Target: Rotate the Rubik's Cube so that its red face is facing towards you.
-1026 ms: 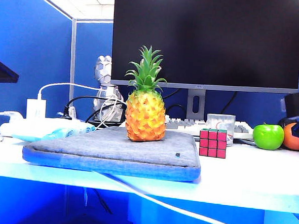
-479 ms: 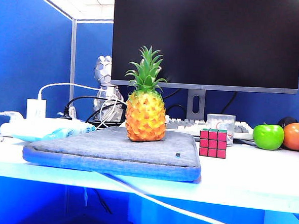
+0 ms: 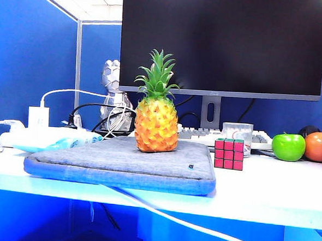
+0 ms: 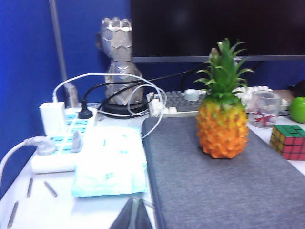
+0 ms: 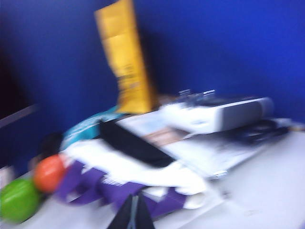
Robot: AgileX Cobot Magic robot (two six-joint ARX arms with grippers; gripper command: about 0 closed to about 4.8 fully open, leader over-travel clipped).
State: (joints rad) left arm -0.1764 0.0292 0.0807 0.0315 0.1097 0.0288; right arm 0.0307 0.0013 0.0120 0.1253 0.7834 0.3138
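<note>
Cube (image 3: 229, 153) red-front; left fingers (image 4: 133, 214), right fingers (image 5: 132, 213) closed.

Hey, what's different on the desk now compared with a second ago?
The dark arm that showed at the right edge of the exterior view, in front of the orange, has pulled out of sight, so the orange now shows in full. The left claw and right claw are shut and empty. The Rubik's Cube, its red face toward the camera, the pineapple and the green apple have not moved.
</note>
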